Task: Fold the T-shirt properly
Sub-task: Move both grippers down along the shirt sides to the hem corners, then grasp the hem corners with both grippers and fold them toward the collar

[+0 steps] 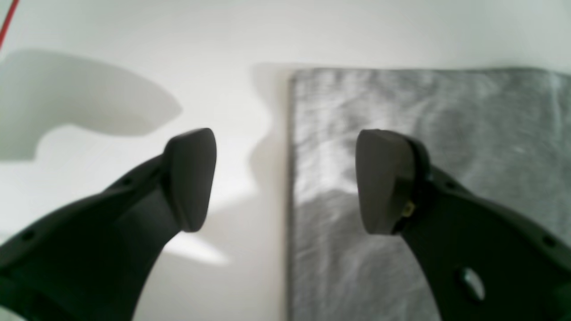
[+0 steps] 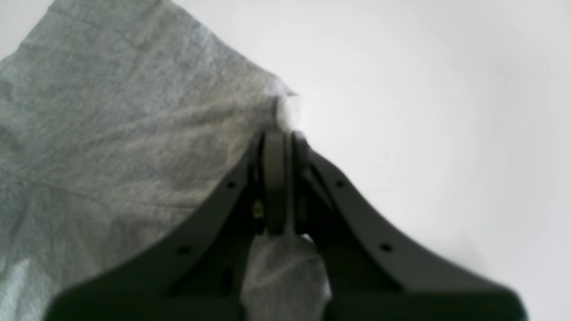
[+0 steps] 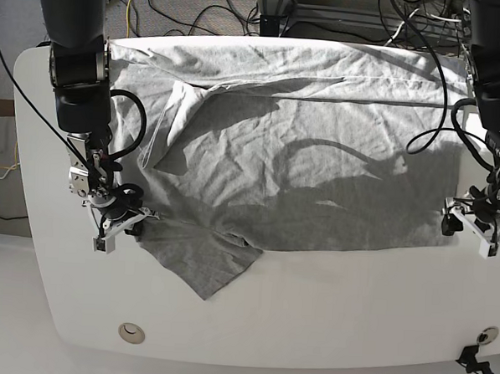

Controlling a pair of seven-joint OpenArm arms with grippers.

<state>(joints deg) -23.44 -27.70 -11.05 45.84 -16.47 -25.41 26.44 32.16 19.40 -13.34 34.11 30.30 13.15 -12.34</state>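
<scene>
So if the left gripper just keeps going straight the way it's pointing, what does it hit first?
Probably the T-shirt edge: the open left gripper straddles it, one finger over cloth, the other over bare table. Depth is unclear.

Two black arms (image 3: 80, 69) with thick cylindrical links, black cables looping beside them, dark curved fingers (image 1: 189, 178) with small screw holes, matte rounded pads, pale brackets at grippers

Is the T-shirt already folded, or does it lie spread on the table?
Mostly spread. The T-shirt covers much of the table, wrinkled, with one sleeve turned inward and a corner hanging toward the front. No neat fold is made yet.
</scene>
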